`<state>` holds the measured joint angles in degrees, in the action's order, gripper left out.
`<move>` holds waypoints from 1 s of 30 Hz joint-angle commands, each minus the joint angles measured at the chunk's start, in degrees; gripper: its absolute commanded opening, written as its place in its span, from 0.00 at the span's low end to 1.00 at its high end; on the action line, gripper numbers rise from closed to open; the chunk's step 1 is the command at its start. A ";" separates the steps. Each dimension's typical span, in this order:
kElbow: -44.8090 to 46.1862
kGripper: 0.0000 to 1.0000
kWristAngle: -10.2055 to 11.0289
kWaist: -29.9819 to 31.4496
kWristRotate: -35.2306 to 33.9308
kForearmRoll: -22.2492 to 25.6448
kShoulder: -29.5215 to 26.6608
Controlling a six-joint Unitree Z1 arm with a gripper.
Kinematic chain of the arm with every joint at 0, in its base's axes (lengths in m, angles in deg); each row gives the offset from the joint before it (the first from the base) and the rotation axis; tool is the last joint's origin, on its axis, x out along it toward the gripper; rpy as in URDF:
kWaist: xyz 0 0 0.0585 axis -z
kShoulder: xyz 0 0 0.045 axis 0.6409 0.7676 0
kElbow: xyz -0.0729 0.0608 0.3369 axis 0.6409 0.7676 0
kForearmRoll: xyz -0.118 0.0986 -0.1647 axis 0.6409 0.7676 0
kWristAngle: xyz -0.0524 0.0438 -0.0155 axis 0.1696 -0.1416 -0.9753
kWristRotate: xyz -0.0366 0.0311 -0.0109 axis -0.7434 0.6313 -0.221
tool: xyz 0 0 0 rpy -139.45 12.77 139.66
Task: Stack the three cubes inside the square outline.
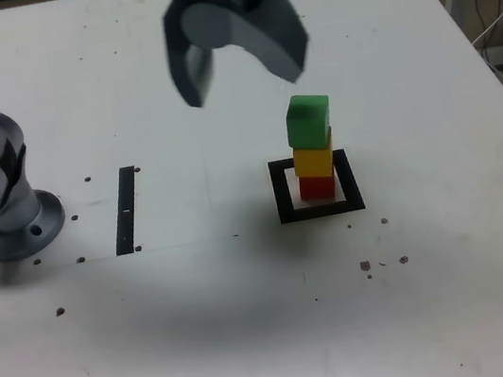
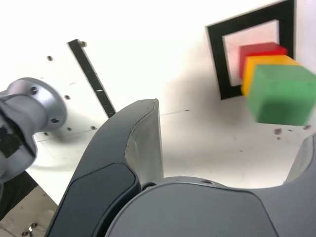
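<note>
Stack order: we see the red cube (image 1: 317, 186) at the bottom, the yellow cube (image 1: 314, 158) on it and the green cube (image 1: 308, 121) on top.
Stack location: the red cube rests on the pale centre of the square outline (image 1: 282, 193), on the white counter (image 1: 254, 322), toward the exterior view's right.
Stack alignment: the green cube sits slightly skewed on the yellow cube and overhangs a little toward the exterior view's left; we judge it stable for now.
End effector state: the end effector (image 1: 238, 71) hangs above the stack and to the exterior view's left of it, jaws spread wide, nothing between them, clear of all three cubes.
Task progress: we judge the stacking complete; all three cubes are inside the outline and none is held.
Remaining work: as far as we can judge, only moving the arm clear without brushing the green cube.
Other items: a narrow black strip (image 1: 127, 209) lies well apart from the stack, near the arm base (image 1: 8, 222).
Hidden in exterior view: the upper part of the end effector is cut off by the frame edge.
Hidden in wrist view: one jaw is cut off at the frame edge, and the green cube (image 2: 281, 94) is blurred and covers most of the yellow cube (image 2: 256, 66).
Unclear: we cannot tell how centred the red cube is within the outline.
</note>
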<state>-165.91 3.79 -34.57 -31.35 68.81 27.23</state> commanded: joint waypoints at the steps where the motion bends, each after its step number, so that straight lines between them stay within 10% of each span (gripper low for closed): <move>1: 2.32 1.00 0.99 -0.11 -1.29 -0.19 -2.08; 8: 15.89 1.00 3.23 -0.98 -6.46 -4.66 -8.46; 30: 44.57 1.00 -3.75 -2.21 -8.34 -26.01 -15.17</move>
<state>-122.10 0.28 -36.69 -39.60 43.60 12.24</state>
